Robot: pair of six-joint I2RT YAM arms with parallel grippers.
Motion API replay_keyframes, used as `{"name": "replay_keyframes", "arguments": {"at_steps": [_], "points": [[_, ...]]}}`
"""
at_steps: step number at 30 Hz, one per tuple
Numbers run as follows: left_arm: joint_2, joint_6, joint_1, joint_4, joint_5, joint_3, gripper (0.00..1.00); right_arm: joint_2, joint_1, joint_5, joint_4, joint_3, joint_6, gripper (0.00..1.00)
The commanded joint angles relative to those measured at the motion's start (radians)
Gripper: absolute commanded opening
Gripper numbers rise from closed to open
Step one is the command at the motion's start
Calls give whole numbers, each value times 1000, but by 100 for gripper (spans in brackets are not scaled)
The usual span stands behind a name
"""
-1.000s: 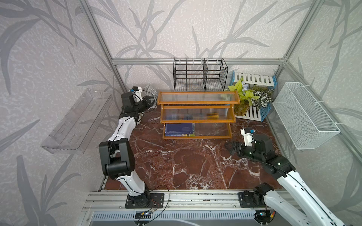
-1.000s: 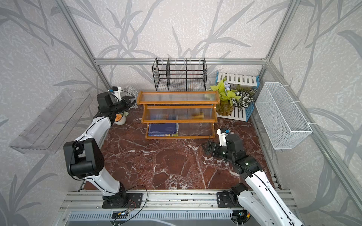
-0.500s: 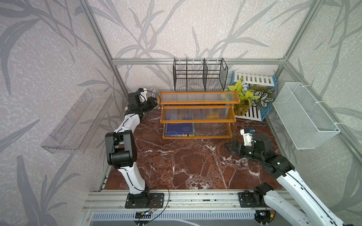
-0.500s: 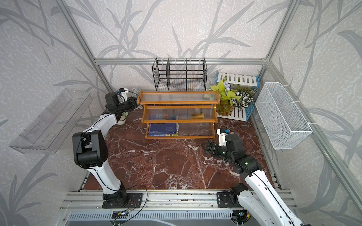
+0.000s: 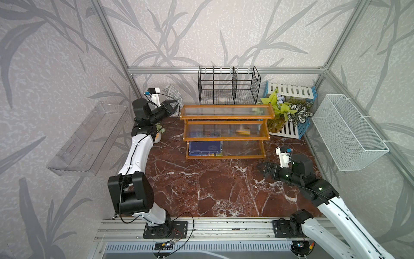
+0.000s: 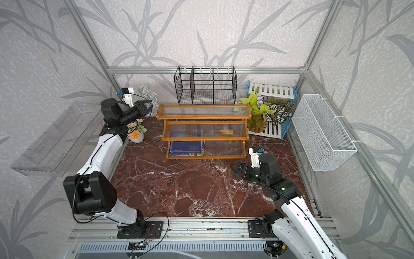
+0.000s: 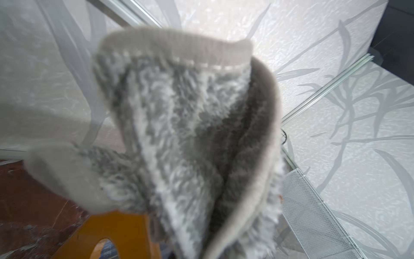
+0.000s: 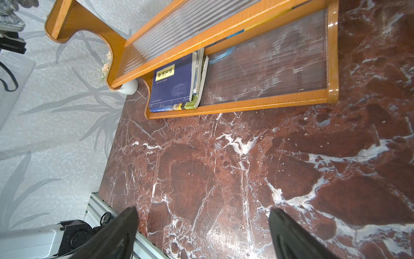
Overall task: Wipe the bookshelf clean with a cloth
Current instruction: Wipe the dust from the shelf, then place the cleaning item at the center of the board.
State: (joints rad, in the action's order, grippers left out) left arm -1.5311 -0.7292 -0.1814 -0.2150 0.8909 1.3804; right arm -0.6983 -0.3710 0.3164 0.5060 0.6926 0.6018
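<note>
L gripper is clamping the cloth over the table's back-left corner, just beside the bookshelf's top tier, while R gripper is hovering w/ jaws spread nr its right edge.

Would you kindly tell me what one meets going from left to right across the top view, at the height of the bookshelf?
clear wall tray → left gripper with the cloth → bookshelf → potted plant → white wire basket
</note>
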Motion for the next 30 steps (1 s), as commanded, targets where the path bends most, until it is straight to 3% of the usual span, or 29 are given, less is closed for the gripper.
{"name": "replay_keyframes", "arguments": {"at_steps": [1,7,11,16,22,26,30], "points": [[84,-43,-38,-57,43,-47,8,24,4,14,2,2,1,96],[286,27,-30,29,6,-201,8,33,4,34,10,14,-8,96],[462,106,66,125,-88,-361,9,24,3,41,49,47,-39,96],[639,152,293,201,-222,-541,9,25,3,-1,151,103,-111,98],[739,122,610,196,-426,-694,10,16,2,-27,198,145,-145,99],[695,140,875,186,-601,-739,11,4,1,-21,197,159,-147,99],[542,105,1029,75,-637,-800,11,14,0,-21,198,161,-145,99]]}}
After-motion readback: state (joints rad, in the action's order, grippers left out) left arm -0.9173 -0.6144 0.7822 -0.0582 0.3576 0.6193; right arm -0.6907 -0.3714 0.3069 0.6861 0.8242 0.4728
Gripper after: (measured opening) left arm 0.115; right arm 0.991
